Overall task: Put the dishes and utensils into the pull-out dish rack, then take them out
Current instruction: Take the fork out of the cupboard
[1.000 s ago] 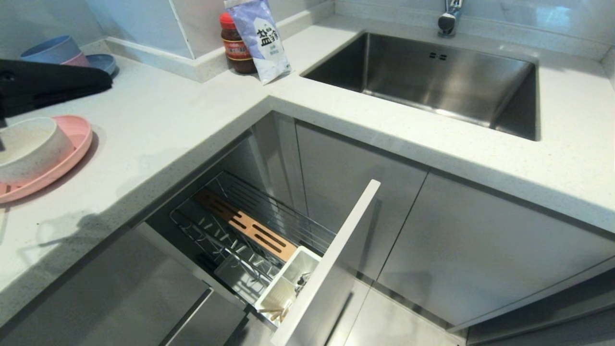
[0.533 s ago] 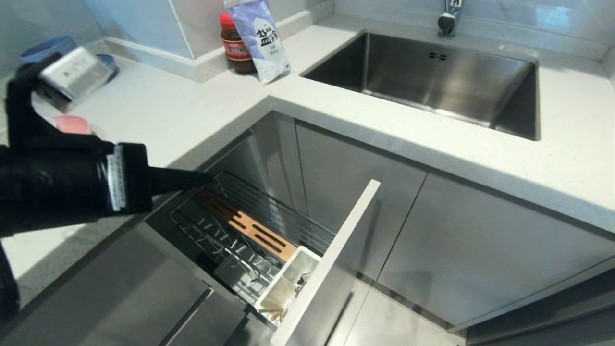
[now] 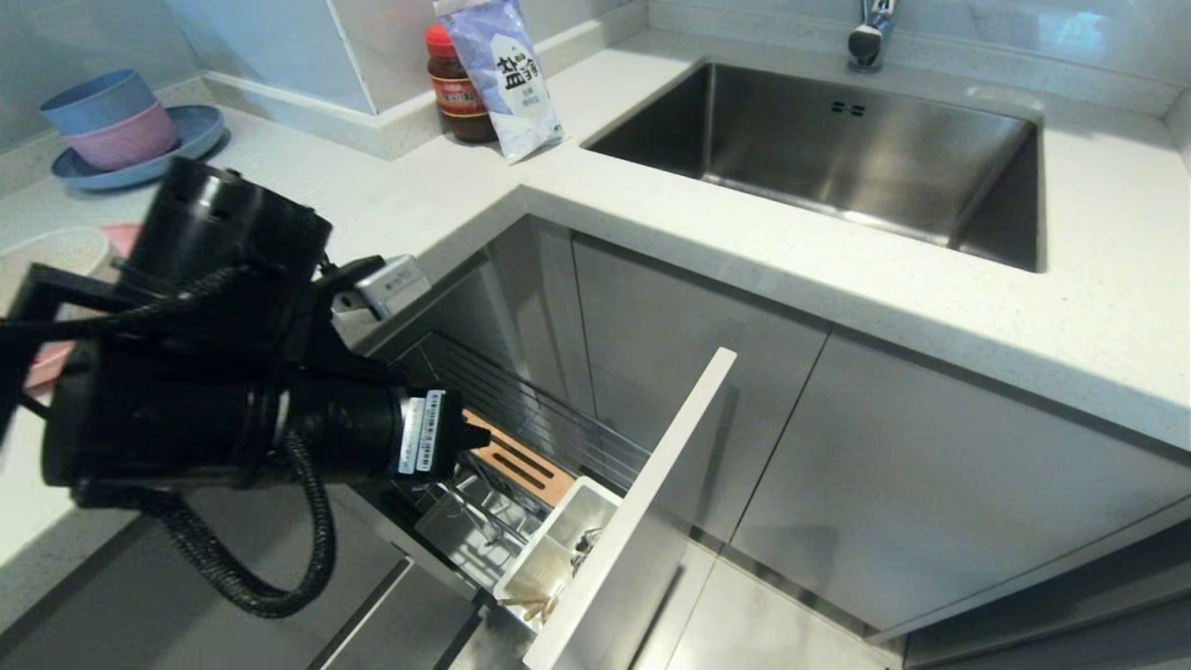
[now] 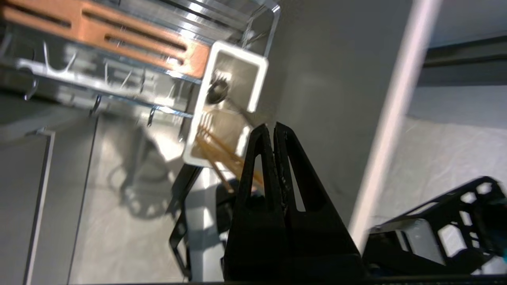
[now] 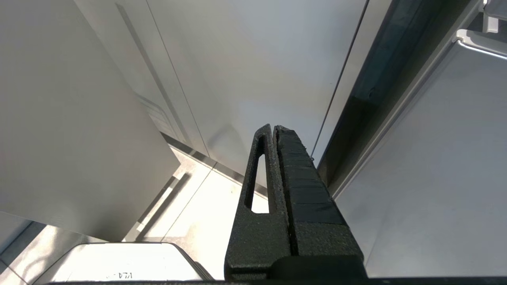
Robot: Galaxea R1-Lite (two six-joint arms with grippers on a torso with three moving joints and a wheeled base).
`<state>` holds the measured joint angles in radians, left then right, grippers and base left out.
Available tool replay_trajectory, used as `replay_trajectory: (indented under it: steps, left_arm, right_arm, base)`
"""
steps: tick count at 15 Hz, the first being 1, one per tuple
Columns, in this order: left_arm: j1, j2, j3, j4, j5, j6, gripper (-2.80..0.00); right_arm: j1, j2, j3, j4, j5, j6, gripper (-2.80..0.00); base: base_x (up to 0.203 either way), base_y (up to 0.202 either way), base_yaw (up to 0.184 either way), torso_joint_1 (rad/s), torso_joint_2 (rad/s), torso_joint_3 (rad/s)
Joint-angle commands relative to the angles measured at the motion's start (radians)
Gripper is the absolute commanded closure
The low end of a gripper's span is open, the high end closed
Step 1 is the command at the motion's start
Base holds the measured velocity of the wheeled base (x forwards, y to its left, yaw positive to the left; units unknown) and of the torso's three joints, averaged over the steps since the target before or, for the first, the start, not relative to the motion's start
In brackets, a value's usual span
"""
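Observation:
The pull-out dish rack (image 3: 558, 437) stands open below the counter, with its wood strip (image 3: 516, 461) and grey front panel (image 3: 642, 521). Its white cutlery cup (image 3: 595, 493) holds the fork (image 4: 218, 93) and the chopsticks (image 4: 222, 152), whose ends stick out over the rim. My left gripper (image 3: 476, 435) hangs above the rack and points aslant toward the cup (image 4: 259, 63). It is shut and empty (image 4: 273, 126). The pink plate (image 3: 42, 363) and off-white bowl (image 3: 51, 251) sit on the counter at the left, mostly behind my arm. My right gripper (image 5: 273, 127) is shut, parked low by the cabinet doors.
A blue plate with stacked blue and pink bowls (image 3: 130, 130) stands at the counter's back left. A red-lidded jar (image 3: 456, 88) and a salt bag (image 3: 507, 74) stand in the corner. The steel sink (image 3: 837, 149) and tap (image 3: 870, 33) are at the right.
My left arm has swung off the counter at the left and come down over the open rack, shut all the way. The plate and bowl have stayed on the counter.

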<state>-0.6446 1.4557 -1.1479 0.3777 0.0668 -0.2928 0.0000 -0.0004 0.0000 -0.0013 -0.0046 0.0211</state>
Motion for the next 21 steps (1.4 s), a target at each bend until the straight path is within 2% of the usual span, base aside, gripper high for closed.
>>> replay_trajectory:
  steps: [1,4,9,10,11,17,21]
  left_arm:
    - [0.022,0.127,0.001,0.003,0.002,-0.002,0.0]
    - [0.05,0.185,-0.005,0.002,0.001,0.001,0.0]
    - [0.053,0.284,-0.011,0.0,-0.025,-0.002,0.0]
    - [0.054,0.288,-0.013,-0.002,-0.041,-0.001,-0.25]
    - [0.054,0.29,-0.016,-0.001,-0.055,-0.002,-2.8]
    - [0.038,0.381,-0.023,0.0,-0.073,-0.011,-2.8]
    - [-0.013,0.434,-0.027,0.004,-0.07,-0.05,-2.8]
  right_arm:
    - [0.0,-0.003,0.002,0.0,0.0,0.0,0.0]
    - [0.0,-0.003,0.002,0.0,0.0,0.0,0.0]
    - [0.0,-0.003,0.002,0.0,0.0,0.0,0.0]
    - [0.0,-0.003,0.002,0.0,0.0,0.0,0.0]
    - [0.0,-0.003,0.002,0.0,0.0,0.0,0.0]
    - [0.0,-0.003,0.002,0.0,0.0,0.0,0.0]
    - [0.0,-0.003,0.002,0.0,0.0,0.0,0.0]
  base:
    - [0.0,0.0,0.0,0.0,0.0,0.0]
    - [0.0,0.0,0.0,0.0,0.0,0.0]
    - [0.0,0.0,0.0,0.0,0.0,0.0]
    - [0.0,0.0,0.0,0.0,0.0,0.0]
    - [0.0,0.0,0.0,0.0,0.0,0.0]
    - [0.0,0.0,0.0,0.0,0.0,0.0]
    - [0.0,0.0,0.0,0.0,0.0,0.0]
